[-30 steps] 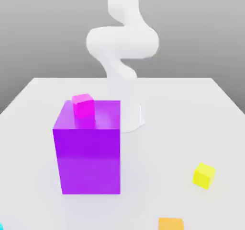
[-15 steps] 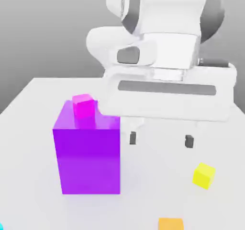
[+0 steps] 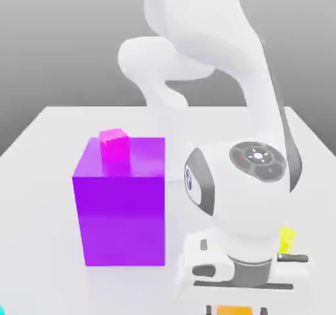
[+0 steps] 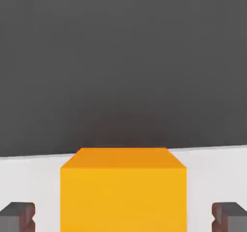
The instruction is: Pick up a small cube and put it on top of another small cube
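Observation:
The small orange cube lies on the white table at the front edge of the exterior view. My gripper has come down over it and stands open, one finger on each side. In the hand view the orange cube sits between the two dark fingertips, with a gap of table on either side. The small magenta-pink cube rests on top of the big purple block, to the exterior view's left of my arm.
The small yellow cube peeks out from behind the wrist on the exterior view's right. The tall purple block stands close beside the lowered hand. The arm's base rises at the back of the table.
The hand has swung forward and dropped from above the table's middle down to the orange cube at the front. None of the cubes has moved.

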